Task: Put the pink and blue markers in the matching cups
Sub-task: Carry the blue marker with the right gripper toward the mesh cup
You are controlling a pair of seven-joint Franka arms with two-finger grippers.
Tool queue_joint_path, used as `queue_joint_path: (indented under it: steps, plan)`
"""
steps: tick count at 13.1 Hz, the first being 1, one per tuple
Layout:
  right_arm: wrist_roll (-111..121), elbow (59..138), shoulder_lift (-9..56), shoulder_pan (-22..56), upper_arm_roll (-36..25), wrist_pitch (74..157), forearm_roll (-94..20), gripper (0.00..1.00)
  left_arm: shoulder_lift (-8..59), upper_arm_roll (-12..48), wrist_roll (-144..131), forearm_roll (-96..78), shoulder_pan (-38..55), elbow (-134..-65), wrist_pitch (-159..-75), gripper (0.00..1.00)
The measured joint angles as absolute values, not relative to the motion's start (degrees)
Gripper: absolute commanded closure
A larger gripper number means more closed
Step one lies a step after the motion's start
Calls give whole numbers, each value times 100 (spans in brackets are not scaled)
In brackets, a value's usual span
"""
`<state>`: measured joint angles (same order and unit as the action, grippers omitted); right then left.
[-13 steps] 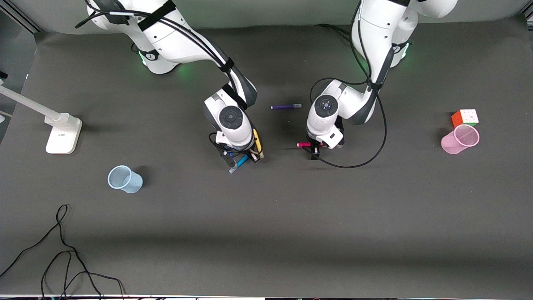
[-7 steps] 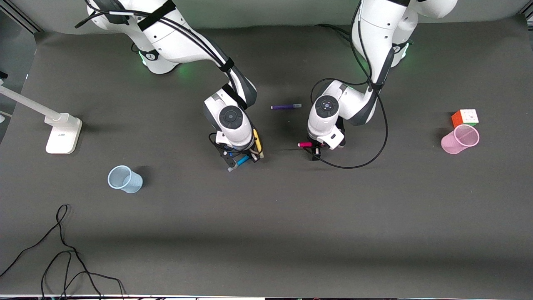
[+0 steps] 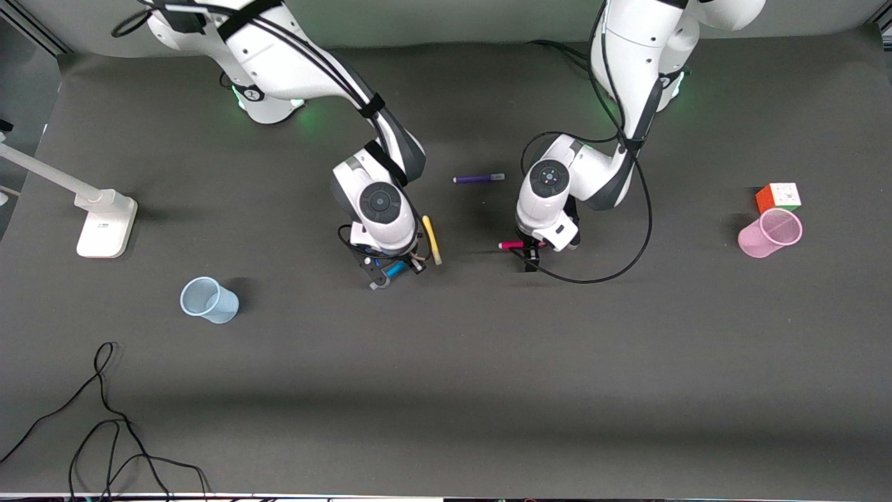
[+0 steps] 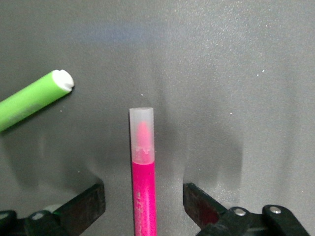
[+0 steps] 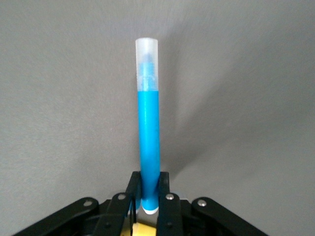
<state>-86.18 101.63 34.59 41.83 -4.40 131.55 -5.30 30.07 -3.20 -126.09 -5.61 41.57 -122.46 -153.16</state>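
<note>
My right gripper [image 3: 390, 270] is shut on the end of the blue marker [image 5: 149, 123], which sticks out from the jaws over the mat [image 3: 446, 362]; it also shows in the front view [image 3: 397, 269]. My left gripper [image 3: 531, 252] is open and low over the pink marker [image 4: 143, 177], which lies between the two fingers [image 4: 88, 204] without touching either; its plain bottom end shows in the front view [image 3: 511, 245]. The pale blue cup [image 3: 209, 300] stands toward the right arm's end of the table. The pale pink cup [image 3: 770, 233] stands toward the left arm's end.
A yellow marker [image 3: 432, 239] lies beside my right gripper. A purple marker [image 3: 479, 178] lies between the arms. A green marker [image 4: 29, 101] lies near the pink one. A colour cube [image 3: 779, 197] sits by the pink cup. A white stand [image 3: 104, 223] and loose cables [image 3: 104, 418] are at the right arm's end.
My right gripper has moved a little toward the right arm's end with the blue marker, uncovering the yellow marker. My left gripper has barely moved.
</note>
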Motion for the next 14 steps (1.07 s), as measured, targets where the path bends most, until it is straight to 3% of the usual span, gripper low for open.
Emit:
queue_joint_path:
  steps: [5, 10, 13, 14]
  plan:
    - [-7762, 9955, 2631, 3977, -720, 11735, -531, 100, 2987, -333, -12609, -534, 4159, -12242, -15311, 30]
    - [-5756, 9404, 1780, 2971, -778, 9966, -530, 100, 2825, -355, -12609, -301, 4159, -12241, -15059, 30]
    - [-3915, 9352, 1323, 2309, -1090, 9347, -523, 100, 2818, -364, -12608, -236, 4159, -12240, -15042, 100]
    - [-3247, 9346, 1217, 2225, -1391, 9183, -521, 100, 2791, -366, -12608, -135, 4159, -12241, -15037, 100]
